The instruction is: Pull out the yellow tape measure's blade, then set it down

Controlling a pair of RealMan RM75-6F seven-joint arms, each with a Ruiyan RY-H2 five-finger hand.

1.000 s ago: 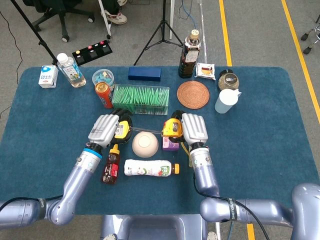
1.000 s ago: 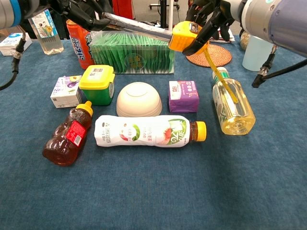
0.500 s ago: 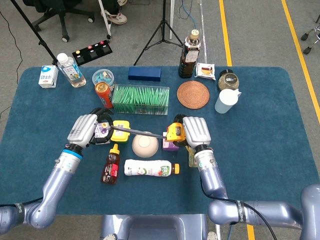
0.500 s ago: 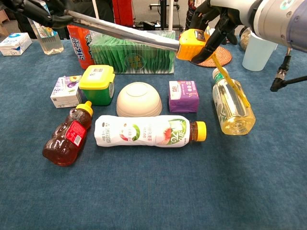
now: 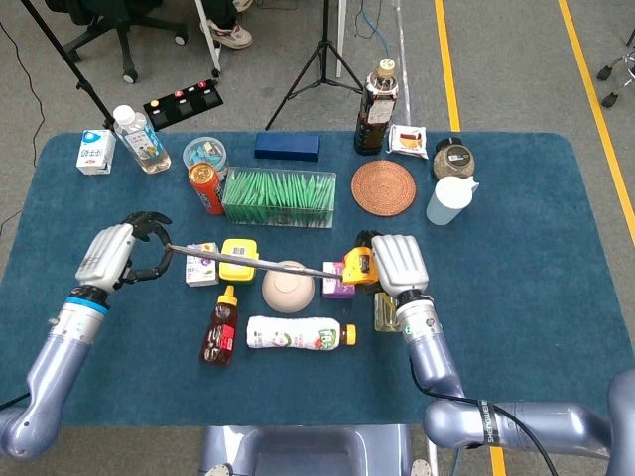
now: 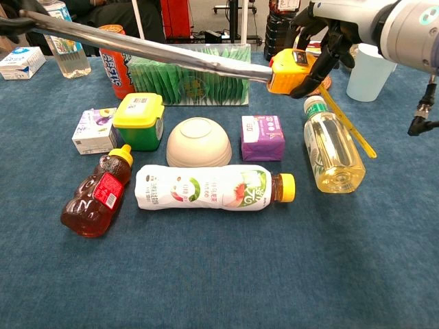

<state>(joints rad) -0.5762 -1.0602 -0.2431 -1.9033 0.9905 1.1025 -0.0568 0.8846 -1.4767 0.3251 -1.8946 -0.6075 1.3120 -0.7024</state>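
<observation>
My right hand point(image 5: 395, 266) point(image 6: 328, 33) grips the yellow tape measure point(image 5: 356, 272) point(image 6: 291, 71) above the table, over the purple box. Its silver blade point(image 5: 253, 260) point(image 6: 151, 49) stretches far out to the left, above the bowl and the yellow-lidded tub. My left hand point(image 5: 124, 251) pinches the blade's tip over the left part of the table; in the chest view only its fingertips point(image 6: 12, 20) show at the top left corner. A yellow strap point(image 6: 346, 122) dangles from the case over the lying oil bottle.
Below the blade lie a white bowl point(image 6: 199, 141), a purple box point(image 6: 263, 137), a yellow-lidded green tub point(image 6: 139, 120), a small carton point(image 6: 95, 129), a honey bear bottle point(image 6: 96, 195), a white drink bottle point(image 6: 209, 187) and an oil bottle point(image 6: 331, 147). Behind stand a green packet box point(image 5: 279, 197), a red can point(image 5: 205, 186) and a cork coaster point(image 5: 383, 186).
My left hand has moved well to the left with the blade's tip, drawing the blade much longer. My right hand with the case has shifted slightly right and lower.
</observation>
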